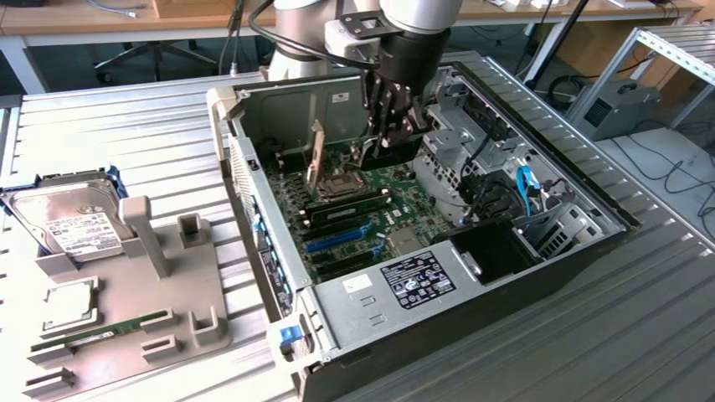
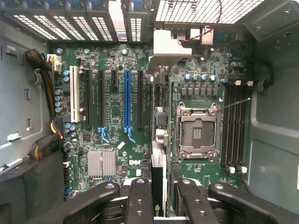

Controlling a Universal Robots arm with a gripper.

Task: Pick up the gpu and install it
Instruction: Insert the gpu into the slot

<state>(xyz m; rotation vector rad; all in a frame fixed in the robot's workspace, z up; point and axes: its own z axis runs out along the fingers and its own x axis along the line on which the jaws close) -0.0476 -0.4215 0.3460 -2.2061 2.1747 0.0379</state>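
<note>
Silver-grey arm (image 1: 419,12), black bolted gripper (image 2: 159,198) fingers

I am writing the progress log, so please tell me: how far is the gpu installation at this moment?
Done: the gpu is off the tray and inside the open computer case.
In hand: the end effector grips it edge-on above the motherboard.
Left: seating it. The long blue slot and the black slots beside it look empty, and I cannot tell whether the card touches the board.

Even, bright indoor light; soft shadows inside case (image 1: 335,109); both views sharp.
</note>
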